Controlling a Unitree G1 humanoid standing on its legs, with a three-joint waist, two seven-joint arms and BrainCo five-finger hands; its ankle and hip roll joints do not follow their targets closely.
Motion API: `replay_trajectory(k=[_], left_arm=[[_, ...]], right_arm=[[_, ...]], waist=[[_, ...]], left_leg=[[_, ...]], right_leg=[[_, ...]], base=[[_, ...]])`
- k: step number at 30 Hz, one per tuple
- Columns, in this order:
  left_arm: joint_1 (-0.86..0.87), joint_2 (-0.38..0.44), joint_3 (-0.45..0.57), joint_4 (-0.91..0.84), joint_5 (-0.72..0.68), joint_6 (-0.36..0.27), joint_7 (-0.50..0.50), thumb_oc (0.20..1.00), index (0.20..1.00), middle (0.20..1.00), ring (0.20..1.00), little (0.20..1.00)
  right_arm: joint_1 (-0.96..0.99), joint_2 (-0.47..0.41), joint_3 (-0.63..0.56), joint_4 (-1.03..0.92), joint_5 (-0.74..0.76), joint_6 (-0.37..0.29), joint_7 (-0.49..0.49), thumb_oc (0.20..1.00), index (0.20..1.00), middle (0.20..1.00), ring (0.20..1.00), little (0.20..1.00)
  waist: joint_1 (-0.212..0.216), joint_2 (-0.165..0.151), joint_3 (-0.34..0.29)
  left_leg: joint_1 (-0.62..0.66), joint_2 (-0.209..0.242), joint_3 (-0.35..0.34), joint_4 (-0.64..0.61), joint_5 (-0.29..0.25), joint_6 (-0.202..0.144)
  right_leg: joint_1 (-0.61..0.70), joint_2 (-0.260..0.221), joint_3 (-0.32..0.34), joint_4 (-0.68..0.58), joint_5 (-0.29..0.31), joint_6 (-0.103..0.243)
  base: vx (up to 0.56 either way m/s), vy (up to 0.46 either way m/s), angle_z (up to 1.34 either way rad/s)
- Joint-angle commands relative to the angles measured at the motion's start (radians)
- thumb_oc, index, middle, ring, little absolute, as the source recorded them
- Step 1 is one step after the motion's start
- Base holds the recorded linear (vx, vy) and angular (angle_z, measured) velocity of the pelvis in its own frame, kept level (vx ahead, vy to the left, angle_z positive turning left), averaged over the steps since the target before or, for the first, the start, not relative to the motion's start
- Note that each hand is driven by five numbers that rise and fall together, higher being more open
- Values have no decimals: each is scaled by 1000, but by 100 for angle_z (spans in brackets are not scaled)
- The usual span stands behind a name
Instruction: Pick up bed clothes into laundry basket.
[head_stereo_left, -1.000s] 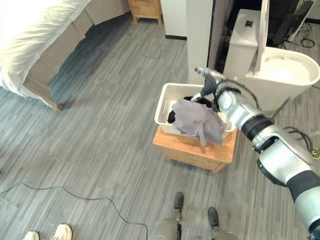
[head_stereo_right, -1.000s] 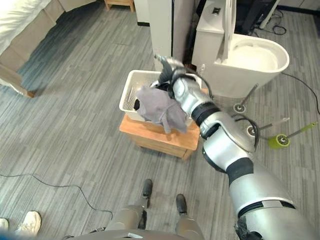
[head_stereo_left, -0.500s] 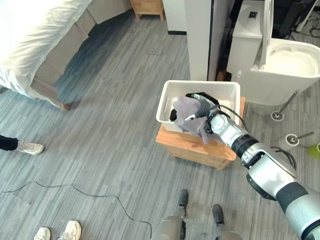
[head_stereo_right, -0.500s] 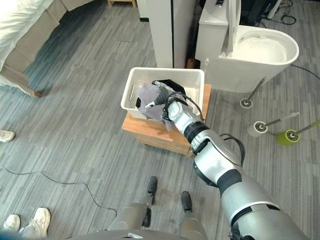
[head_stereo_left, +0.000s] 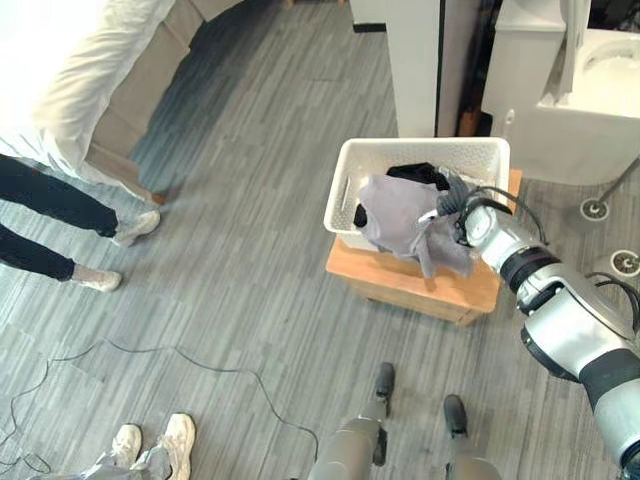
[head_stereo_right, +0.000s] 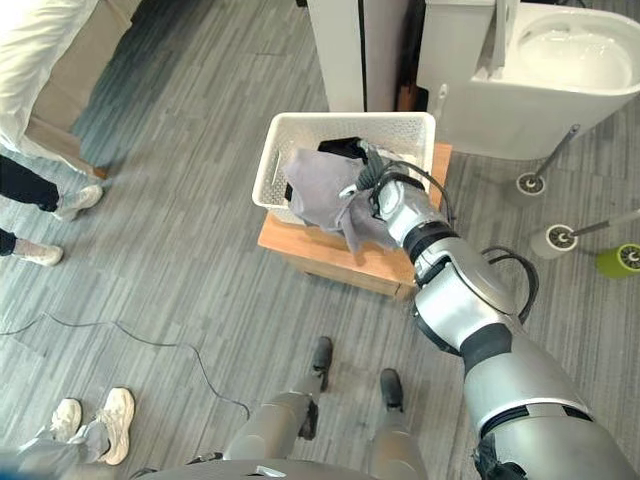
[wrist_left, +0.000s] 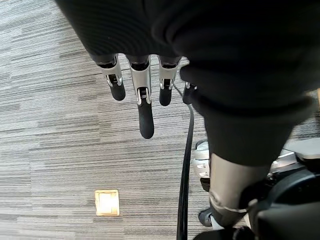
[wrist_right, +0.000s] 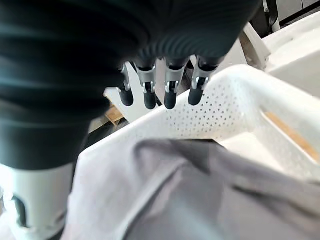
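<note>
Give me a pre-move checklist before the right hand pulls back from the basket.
1. Right hand free of cloth: not ok, its fingers are relaxed inside the laundry basket, against the grey garment.
2. Grey garment fully inside the basket: not ok, part hangs over the near rim onto the wooden stand.
3. Black clothing inside the basket: ok.
4. Basket seated on the stand: ok, it looks level.
5. Left hand empty: ok, fingers relaxed over bare floor.
6. Surroundings: not ok, a person's legs stand by the bed and another person's shoes are close by.
</note>
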Motion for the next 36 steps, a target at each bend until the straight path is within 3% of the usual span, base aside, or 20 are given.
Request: replay_trajectory(k=[1,13,14,20,21,22,23,24,36], left_arm=[[-45,-10,-88,1,-16,-8,-13,1000,1000,1000,1000,1000],[-67,-21,-93,-9,-46,-8,9,1000,1000,1000,1000,1000],[-67,-21,-93,-9,-46,-8,9,1000,1000,1000,1000,1000],[-70,-28,-84,-3,-73,-8,13,1000,1000,1000,1000,1000],[-124,-95,-95,-26,-96,28,-13,1000,1000,1000,1000,1000],[-131,-95,-90,-24,-97,28,-13,1000,1000,1000,1000,1000],[-130,-86,-102,-14,-91,34,17,1000,1000,1000,1000,1000],[-102,-43,-99,-15,-100,0,14,1000,1000,1000,1000,1000],[-85,-25,-68,29,-104,-15,19,1000,1000,1000,1000,1000]], right_arm=[[-95,31,35,22,-31,-28,-13,1000,1000,1000,1000,1000],[-58,87,42,-5,2,-36,11,1000,1000,1000,1000,1000],[-58,88,42,-4,2,-37,12,200,200,200,200,200],[-59,89,36,-4,15,-37,1,200,200,200,200,200],[229,149,-5,-98,-14,-51,30,200,200,200,200,200],[220,151,-6,-93,-14,-53,30,200,200,200,200,200],[92,122,3,-84,1,-65,-40,200,200,200,200,200],[-17,62,25,-66,-13,-55,-37,200,200,200,200,200],[-253,7,63,-37,-18,-51,-89,200,200,200,200,200]], waist=[[33,-21,21],[28,-5,42],[28,-5,42],[19,-3,59],[-31,-3,91],[-32,-4,99],[-26,-8,94],[-9,-10,81],[21,-22,65]], left_leg=[[61,-37,8,6,-99,-13],[50,-41,9,6,-101,-16],[50,-41,8,6,-101,-16],[42,-41,11,6,-98,-15],[35,-35,31,6,-105,-14],[35,-35,32,6,-103,-15],[36,-35,30,6,-100,-15],[35,-34,24,6,-97,-17],[28,-34,21,6,-96,-22]], right_leg=[[-76,-71,78,13,13,25],[-90,-74,78,13,12,24],[-90,-74,78,13,12,24],[-100,-76,80,13,19,25],[-115,-74,88,13,20,23],[-115,-74,89,13,23,23],[-114,-73,88,13,25,23],[-111,-73,86,13,21,23],[-119,-69,90,13,22,25]], base=[[0,0,0],[0,0,0],[0,0,0],[-12,7,1],[-77,32,0],[-60,38,22],[31,-12,19],[40,-11,-3],[9,-3,-3]])
